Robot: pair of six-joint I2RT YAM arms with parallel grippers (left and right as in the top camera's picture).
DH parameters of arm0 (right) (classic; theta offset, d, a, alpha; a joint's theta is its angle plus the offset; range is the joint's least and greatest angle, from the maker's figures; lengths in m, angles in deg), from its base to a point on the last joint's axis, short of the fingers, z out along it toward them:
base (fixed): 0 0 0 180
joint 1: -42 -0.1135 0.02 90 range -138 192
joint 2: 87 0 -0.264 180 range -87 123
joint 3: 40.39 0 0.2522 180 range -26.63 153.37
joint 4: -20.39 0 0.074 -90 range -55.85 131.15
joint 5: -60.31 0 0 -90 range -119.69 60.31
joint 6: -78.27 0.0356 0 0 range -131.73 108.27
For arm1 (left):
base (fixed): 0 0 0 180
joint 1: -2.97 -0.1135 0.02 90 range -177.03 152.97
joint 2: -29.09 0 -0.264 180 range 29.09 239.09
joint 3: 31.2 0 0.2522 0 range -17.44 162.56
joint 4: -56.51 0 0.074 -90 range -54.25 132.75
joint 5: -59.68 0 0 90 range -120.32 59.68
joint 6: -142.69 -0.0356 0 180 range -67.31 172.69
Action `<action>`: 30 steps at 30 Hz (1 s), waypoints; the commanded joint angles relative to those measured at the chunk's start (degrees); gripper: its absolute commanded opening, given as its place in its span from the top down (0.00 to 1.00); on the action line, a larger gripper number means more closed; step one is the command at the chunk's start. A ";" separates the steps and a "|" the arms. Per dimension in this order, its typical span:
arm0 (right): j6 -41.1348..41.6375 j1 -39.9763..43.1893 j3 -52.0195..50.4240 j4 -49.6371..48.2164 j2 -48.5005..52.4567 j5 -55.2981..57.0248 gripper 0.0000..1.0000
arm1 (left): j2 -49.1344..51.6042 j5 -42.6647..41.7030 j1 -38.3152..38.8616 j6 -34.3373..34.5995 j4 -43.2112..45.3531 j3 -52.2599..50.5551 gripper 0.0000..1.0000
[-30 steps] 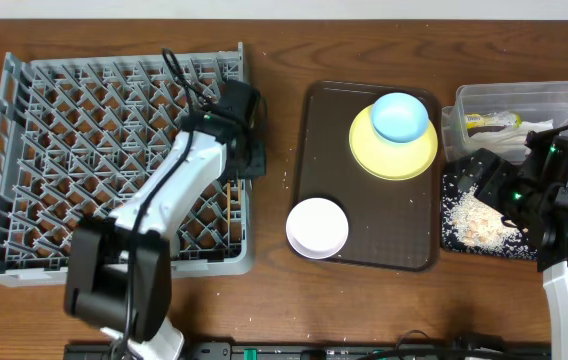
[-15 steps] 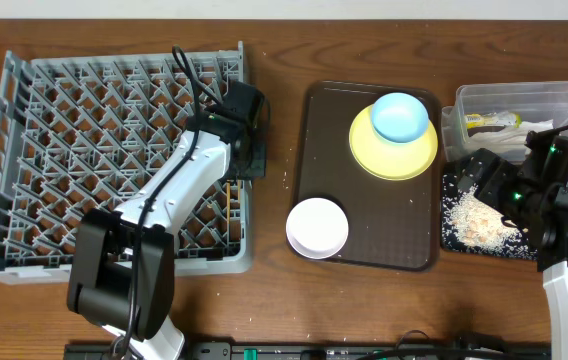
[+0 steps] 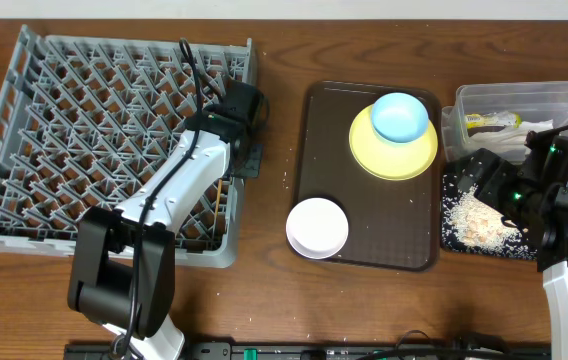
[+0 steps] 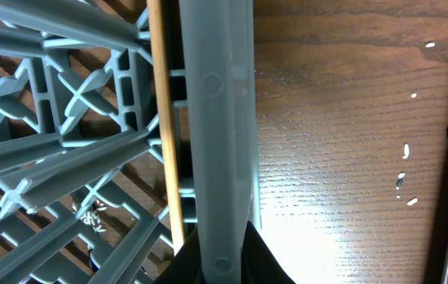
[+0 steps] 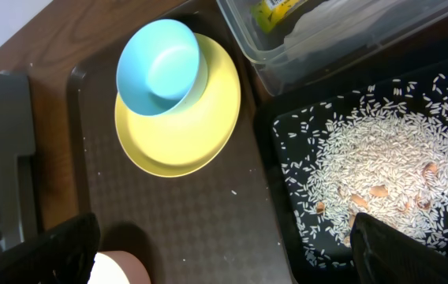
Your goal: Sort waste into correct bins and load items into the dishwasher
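My left gripper (image 3: 247, 160) is shut on the right wall of the grey dish rack (image 3: 64, 130). In the left wrist view the jaws (image 4: 222, 264) clamp the wall (image 4: 216, 118), with a wooden chopstick (image 4: 159, 118) just inside it. My right gripper (image 3: 481, 176) is open and empty (image 5: 240, 252) over the edge between the brown tray and the black tray (image 3: 454, 240). The black tray holds rice crumbs (image 5: 382, 166). The light blue bowl (image 3: 400, 116) sits on the yellow plate (image 3: 409, 155). The white bowl (image 3: 317, 227) overhangs the brown tray's left edge. The clear tub (image 3: 564, 97) holds the wrapper (image 3: 489, 120) and white napkin.
The dark brown serving tray (image 3: 364, 250) lies between the rack and the bins. A few loose rice grains (image 4: 405, 150) lie on the wooden table to the right of the rack.
The rack has shifted and turned clockwise, with my left gripper clamped on its right wall. The right arm has not moved.
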 commanded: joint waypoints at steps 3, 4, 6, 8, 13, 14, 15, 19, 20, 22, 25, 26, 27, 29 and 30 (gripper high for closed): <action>-0.33 0.35 0.74 0.04 -0.04 -0.24 0.01 | 1.44 1.88 0.00 3.87 0.55 -0.76 0.72; -0.33 0.35 0.74 0.04 -0.04 -0.24 0.01 | 1.20 1.16 -0.02 5.03 0.42 -0.74 0.71; -0.33 0.35 0.74 0.04 -0.04 -0.24 0.01 | 0.46 -0.28 -0.02 7.78 0.17 -0.61 0.67; -0.31 0.35 0.74 0.02 -0.04 -0.24 0.01 | -0.55 -2.49 -0.02 9.07 -0.11 -0.28 0.62; -0.33 0.35 0.74 0.04 -0.04 -0.24 0.01 | -5.44 -5.35 0.00 10.56 -2.58 1.29 0.53; -0.33 0.35 0.74 0.02 -0.04 -0.24 0.01 | -6.93 -5.60 0.11 10.49 -3.13 1.64 0.53; -0.33 0.37 0.74 0.04 -0.04 -0.24 0.01 | -8.87 -5.62 0.26 9.75 -3.56 1.97 0.53; -0.33 0.35 0.74 0.04 -0.04 -0.24 0.01 | -16.37 -5.60 1.05 7.06 -2.69 2.14 0.53; -0.33 0.35 0.74 0.04 -0.04 -0.24 0.01 | -17.75 -5.64 1.31 7.08 -1.31 2.14 0.53; -0.33 0.35 0.74 0.04 -0.04 -0.24 0.01 | -19.54 -6.75 1.97 6.67 2.67 2.14 0.54; -0.33 0.37 0.74 0.04 -0.04 -0.24 0.01 | -19.19 -14.05 2.75 5.95 10.08 2.16 0.53; -0.33 0.37 0.74 0.04 -0.04 -0.24 0.01 | -18.23 -16.76 3.06 6.03 12.76 2.16 0.54; -0.33 0.35 0.74 0.04 -0.04 -0.24 0.01 | -17.22 -18.73 3.37 6.08 14.78 2.16 0.54; -0.33 0.37 0.74 0.04 -0.04 -0.24 0.01 | -14.60 -20.44 4.09 7.17 17.79 2.73 0.55; -0.33 0.37 0.74 0.04 -0.04 -0.24 0.01 | -12.79 -20.41 4.70 7.32 18.45 3.74 0.55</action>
